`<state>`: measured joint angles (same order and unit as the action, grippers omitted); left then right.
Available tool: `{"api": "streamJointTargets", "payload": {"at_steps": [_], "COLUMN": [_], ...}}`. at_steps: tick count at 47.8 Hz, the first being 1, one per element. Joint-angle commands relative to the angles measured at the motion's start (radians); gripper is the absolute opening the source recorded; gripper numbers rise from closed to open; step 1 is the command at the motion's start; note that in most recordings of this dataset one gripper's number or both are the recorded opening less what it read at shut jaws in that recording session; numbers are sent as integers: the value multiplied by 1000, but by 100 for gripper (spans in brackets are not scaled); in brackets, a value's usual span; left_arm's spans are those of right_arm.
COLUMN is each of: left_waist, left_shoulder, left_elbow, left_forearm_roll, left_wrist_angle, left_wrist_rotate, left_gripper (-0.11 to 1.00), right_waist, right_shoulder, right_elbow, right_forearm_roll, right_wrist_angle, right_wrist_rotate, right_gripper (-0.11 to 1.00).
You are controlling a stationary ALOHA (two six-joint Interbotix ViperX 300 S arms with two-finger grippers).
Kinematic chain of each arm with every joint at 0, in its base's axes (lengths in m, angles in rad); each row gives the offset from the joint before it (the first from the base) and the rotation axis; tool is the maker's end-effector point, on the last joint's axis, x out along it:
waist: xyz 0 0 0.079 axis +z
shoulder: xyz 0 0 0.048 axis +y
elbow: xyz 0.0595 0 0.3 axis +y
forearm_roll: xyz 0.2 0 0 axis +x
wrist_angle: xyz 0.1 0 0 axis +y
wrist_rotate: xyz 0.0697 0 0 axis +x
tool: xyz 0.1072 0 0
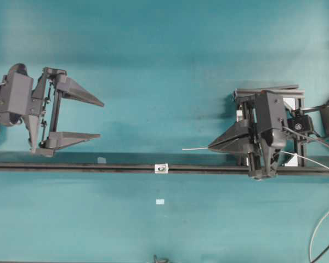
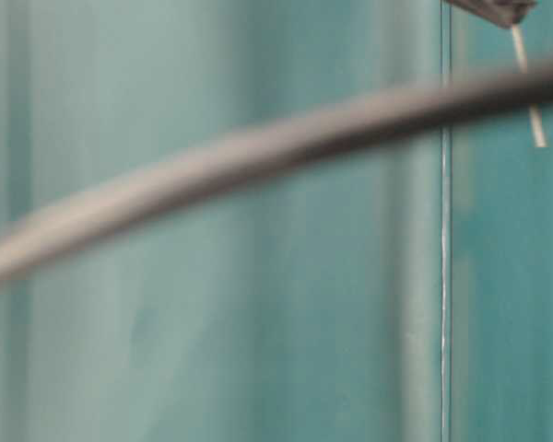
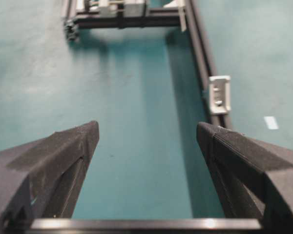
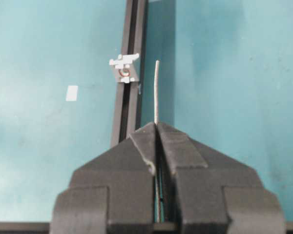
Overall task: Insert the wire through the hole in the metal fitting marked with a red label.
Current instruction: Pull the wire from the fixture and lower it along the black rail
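Note:
The thin pale wire point(image 1: 194, 148) sticks out leftward from my right gripper point(image 1: 210, 147), which is shut on it. In the right wrist view the wire point(image 4: 156, 92) rises straight from the gripper tips point(image 4: 156, 125), its end just right of the rail. The metal fitting point(image 1: 161, 168) is a tiny silver square on the black rail point(image 1: 71, 166); it shows in the right wrist view point(image 4: 124, 69) with a reddish centre hole point(image 4: 123, 74), left of the wire tip. My left gripper point(image 1: 100, 119) is open and empty, above the rail; the fitting point(image 3: 219, 94) lies ahead to its right.
A black-framed block with white and silver parts point(image 1: 268, 96) sits under the right arm. A small white label point(image 1: 160, 201) lies below the rail. A blurred cable point(image 2: 258, 157) crosses the table-level view. Cables point(image 1: 318, 230) run at the lower right.

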<state>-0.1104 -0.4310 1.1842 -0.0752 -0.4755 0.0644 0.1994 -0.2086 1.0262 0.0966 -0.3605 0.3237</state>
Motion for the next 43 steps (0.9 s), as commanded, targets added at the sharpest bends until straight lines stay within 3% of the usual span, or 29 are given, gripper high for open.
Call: {"api": "streamJointTargets", "payload": {"at_steps": [1,7,12,23,29,33,43], "left_waist": [-17,-41,-63,-137,-144,-146,-160], "left_shoulder": [-3,-3,-2,0,2,2,2], "left_elbow": [-2,11,29,64,63,69,81], "left_forearm_roll": [-15,-20,-20,-18,-15,-15,-12], "left_wrist_angle": [-21,-23,-35,-60,-72,-77,-87], "left_wrist_rotate": [-2,-20,-75,-133,-135,-138,-176], "left_gripper": [62,62,62,62,62,61,61], "right_waist": [17,46,81,173,213,233,249], "right_shoulder": [17,69,106,158,175,179,212], "right_elbow": [-8,-11,-15,-12,-18,-18,-28], "right_forearm_roll": [26,64,118,380,477,503,503], "right_wrist_angle": [-51,-101,-153,-245,-278,-304,-330], "right_wrist_rotate": [-9,-38,-86,-267,-341,-360,-360], "right_gripper": [-1,-1,-1,-1,-1,-1,-1]}}
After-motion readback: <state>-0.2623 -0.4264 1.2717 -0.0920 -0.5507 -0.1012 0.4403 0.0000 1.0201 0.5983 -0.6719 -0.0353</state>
